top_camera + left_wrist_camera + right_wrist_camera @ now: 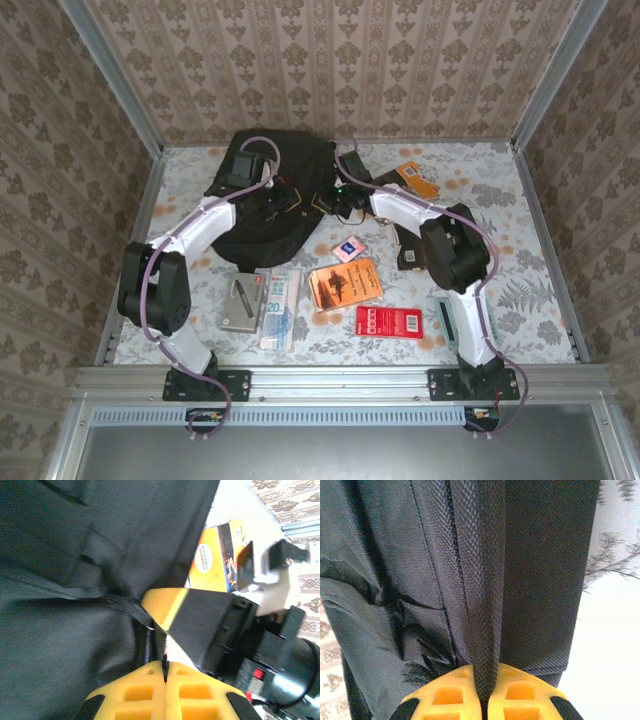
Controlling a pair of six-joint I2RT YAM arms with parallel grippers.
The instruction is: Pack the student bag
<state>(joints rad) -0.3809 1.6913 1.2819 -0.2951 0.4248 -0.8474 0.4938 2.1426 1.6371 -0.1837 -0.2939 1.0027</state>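
Books (pixel 345 283) just before student bag (pixel 255 240)

Your L arm (pixel 190 235) bends at the elbow and reaches fwd and inward; L pincer (pixel 165 680) is fully closed. R arm (pixel 405 210) mirrors it. R pincer (pixel 485 700) is clamped on a strap (pixel 480 580) of the student bag (pixel 380 555), just beside the L one.

Left pincer (pixel 165 672) pinched together, black student bag (pixel 75 580) fabric above, orange book (pixel 220 555) beyond at right

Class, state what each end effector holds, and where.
Right end effector: the student bag, pinched by a woven strap. Left end effector: shut beside the bag's zipper; grip unclear.
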